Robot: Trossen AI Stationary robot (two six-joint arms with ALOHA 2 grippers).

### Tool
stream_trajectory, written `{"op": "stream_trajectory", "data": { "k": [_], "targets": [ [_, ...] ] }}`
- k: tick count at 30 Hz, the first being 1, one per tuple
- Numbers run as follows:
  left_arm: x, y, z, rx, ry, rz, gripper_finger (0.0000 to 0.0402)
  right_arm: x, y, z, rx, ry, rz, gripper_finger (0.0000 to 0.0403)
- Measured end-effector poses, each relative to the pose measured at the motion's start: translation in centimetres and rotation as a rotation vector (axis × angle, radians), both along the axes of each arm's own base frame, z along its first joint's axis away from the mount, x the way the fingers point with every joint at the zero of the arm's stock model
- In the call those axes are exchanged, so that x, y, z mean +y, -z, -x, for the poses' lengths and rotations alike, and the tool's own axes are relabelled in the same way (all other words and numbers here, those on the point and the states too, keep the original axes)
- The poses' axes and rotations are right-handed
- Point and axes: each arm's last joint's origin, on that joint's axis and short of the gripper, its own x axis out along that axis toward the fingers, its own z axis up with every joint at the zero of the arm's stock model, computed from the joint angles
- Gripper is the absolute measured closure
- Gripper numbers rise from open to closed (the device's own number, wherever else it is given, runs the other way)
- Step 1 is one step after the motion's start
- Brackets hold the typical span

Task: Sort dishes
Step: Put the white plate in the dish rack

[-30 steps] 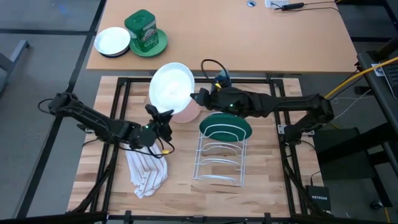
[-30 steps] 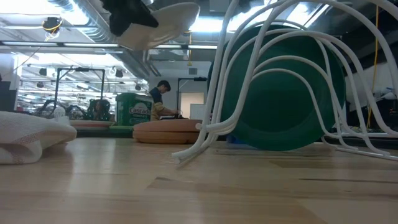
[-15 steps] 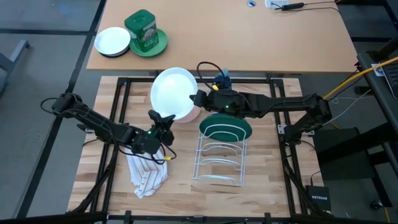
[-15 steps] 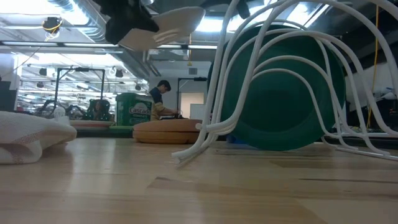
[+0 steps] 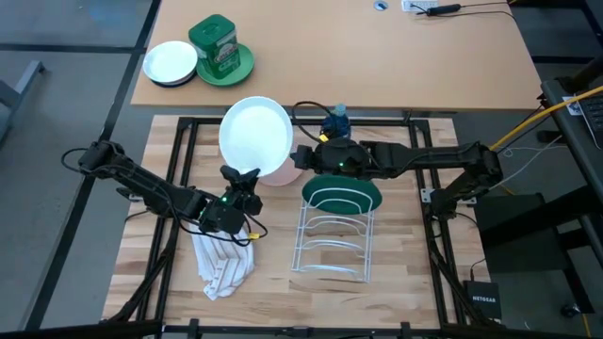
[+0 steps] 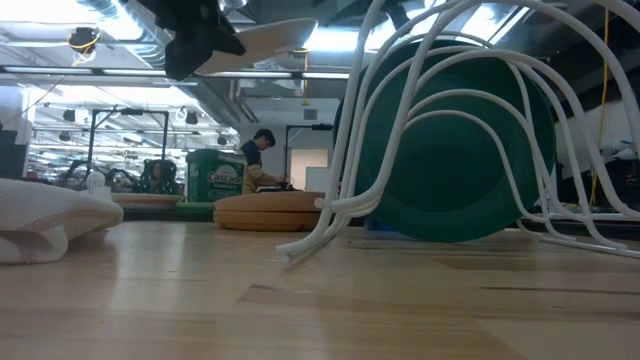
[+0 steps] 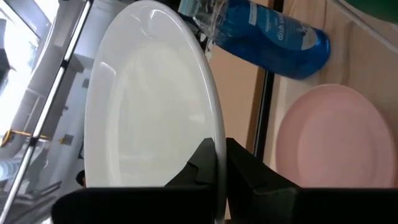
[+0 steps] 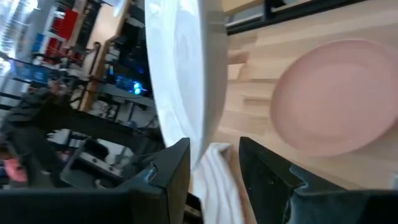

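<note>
— While the white plate [image 5: 255, 137] is held raised above the surface [image 5: 396, 245], whose jaws are clamped on it?
— Its lower rim is gripped by the left gripper [image 5: 242, 179]; the right gripper [image 5: 300, 156] is spread around its edge. The pink plate [image 7: 329, 146] lies below, and the green plate [image 5: 341, 193] is stood in the rack [image 5: 330, 247]

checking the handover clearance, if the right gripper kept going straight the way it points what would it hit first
Most likely the round white plate: in the right wrist view its rim sits just ahead of the open right gripper, between the fingers. The left gripper is clamped on that plate's rim. Depth is uncertain; the salmon pink plate lies beyond.
</note>
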Motion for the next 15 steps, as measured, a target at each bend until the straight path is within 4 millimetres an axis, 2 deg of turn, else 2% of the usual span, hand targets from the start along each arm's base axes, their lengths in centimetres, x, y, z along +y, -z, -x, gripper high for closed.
{"op": "stream_trajectory", "data": {
  "k": [6, 15],
  "targets": [
    [-0.08, 0.03, 0.0, 0.003, 0.013, 0.007, 0.0401, -0.2, 0.15, 0.19, 0.023, 0.062, 0.035, 0.026],
    [-0.07, 0.04, 0.0, 0.004, 0.014, 0.007, 0.0401, -0.22, 0.05, 0.13, 0.011, 0.066, 0.037, 0.026]
  ]
}}
